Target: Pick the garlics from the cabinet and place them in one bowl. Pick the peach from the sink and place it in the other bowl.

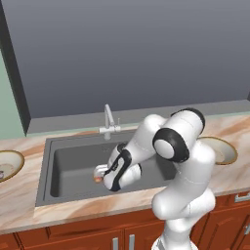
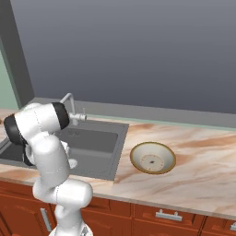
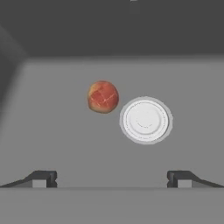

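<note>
hand view: pincer wide open above the peach in the sink

hand view looks down at the sink (image 3: 52, 144) floor, where the peach (image 3: 103, 96) lies just beside the round pale drain (image 3: 145, 120), apart from it. the pincer (image 3: 111, 179) has its fingertips spread as wide as they go, with nothing between them; the peach sits ahead of the tips and off toward the left one, not yet between them. in the left base view the arm bends down into the basin, and a bit of orange shows by the hand (image 1: 111, 172).

the step in hand looks like the reach for the peach. the next move calls for shifting the hand until the fruit is centred between the fingers, lowering, then closing. the empty bowl (image 2: 153, 158) on the counter (image 2: 203, 170) to the right of the sink seems a likely target; another bowl (image 1: 7, 165) stands at the left, with something small in it.
</note>
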Robot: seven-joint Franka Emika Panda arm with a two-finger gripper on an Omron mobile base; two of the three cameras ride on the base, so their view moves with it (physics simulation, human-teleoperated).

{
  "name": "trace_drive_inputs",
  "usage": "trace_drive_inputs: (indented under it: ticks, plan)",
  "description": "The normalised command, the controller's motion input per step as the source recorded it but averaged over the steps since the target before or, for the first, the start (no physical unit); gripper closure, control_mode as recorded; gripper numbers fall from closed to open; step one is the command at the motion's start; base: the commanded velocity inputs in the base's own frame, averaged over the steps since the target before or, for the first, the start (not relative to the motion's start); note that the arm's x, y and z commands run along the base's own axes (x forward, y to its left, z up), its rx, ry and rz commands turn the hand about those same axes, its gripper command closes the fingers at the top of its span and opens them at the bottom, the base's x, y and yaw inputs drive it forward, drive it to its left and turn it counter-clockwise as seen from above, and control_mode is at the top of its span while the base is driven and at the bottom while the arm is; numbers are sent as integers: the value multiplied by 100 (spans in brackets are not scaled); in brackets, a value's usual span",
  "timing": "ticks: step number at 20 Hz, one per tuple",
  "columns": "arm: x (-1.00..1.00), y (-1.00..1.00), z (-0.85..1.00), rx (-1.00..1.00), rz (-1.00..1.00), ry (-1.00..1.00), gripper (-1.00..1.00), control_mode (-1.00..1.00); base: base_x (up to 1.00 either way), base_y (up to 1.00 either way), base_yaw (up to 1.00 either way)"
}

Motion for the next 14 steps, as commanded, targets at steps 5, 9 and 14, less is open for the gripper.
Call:
trace_drive_inputs:
  ticks: [5,9,14]
  plan:
    - [20,28,-9,0,0,6,-100,-100,0,0,0]
    - [16,33,-3,0,0,5,-100,-100,0,0,0]
    - [15,28,-11,-1,0,0,-100,-100,0,0,0]
